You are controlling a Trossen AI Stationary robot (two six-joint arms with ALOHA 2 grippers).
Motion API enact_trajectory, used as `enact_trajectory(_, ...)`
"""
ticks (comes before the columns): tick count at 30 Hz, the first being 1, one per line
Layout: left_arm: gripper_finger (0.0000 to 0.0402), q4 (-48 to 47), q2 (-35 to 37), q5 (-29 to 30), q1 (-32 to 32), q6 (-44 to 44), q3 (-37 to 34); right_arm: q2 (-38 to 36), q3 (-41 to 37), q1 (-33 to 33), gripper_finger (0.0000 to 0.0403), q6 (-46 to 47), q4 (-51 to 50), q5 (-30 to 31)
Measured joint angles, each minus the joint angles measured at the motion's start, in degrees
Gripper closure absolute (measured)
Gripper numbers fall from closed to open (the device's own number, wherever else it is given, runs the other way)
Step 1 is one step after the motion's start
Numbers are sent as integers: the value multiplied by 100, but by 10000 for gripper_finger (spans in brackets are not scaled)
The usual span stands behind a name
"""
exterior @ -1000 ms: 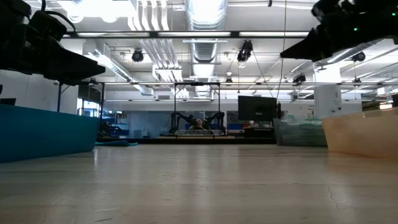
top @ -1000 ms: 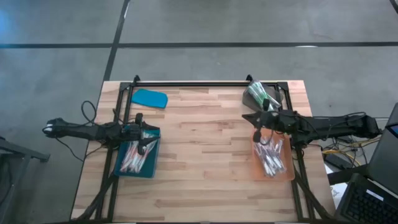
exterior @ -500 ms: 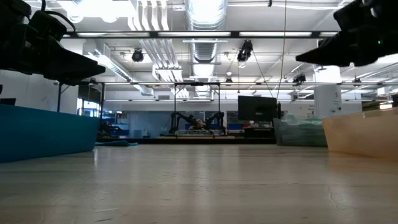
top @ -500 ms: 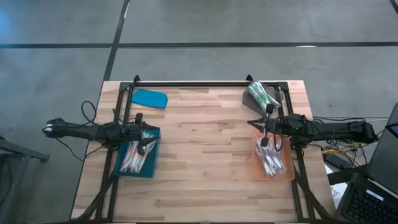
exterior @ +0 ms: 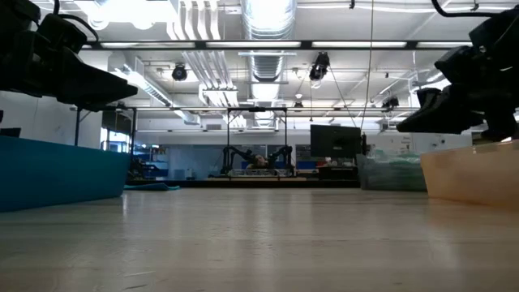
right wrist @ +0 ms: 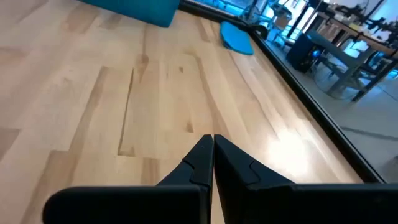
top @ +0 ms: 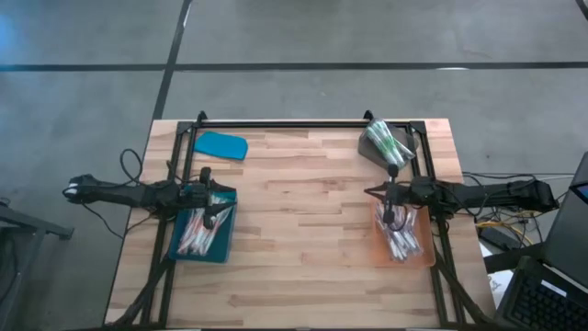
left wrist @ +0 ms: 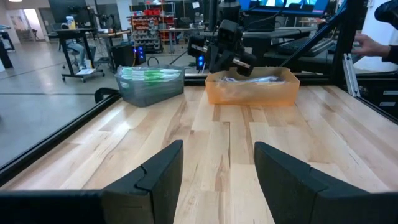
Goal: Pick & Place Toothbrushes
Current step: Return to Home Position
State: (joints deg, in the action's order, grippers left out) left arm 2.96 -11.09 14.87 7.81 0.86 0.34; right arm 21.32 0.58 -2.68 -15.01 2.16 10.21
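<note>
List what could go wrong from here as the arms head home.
The right gripper, shut, hangs just above the orange bin; a low path could clip its rim and shove it. The clear container stands close beside that arm, so a wide swing might knock it. The left gripper hangs open over the blue bin, with a similar, smaller risk.

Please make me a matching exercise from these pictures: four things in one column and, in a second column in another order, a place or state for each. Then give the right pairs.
Things
1. left tool
2. right tool
3. blue bin
4. orange bin

Places or states
a. fingers shut together
b. on the right side of the table, toothbrushes inside
c. fingers open
d. on the table's left side, toothbrushes inside

Pairs: 1-c, 2-a, 3-d, 4-b
</note>
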Motion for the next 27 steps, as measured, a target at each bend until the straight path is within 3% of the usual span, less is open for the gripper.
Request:
enact_trajectory(19, 199, 7, -7, 2, -2, 0, 0, -1466, 0, 0, 394, -4, -14, 18)
enact_trajectory(27, 199, 7, -7, 2, -1, 0, 0, -1763, 0, 0, 394, -609, -14, 20)
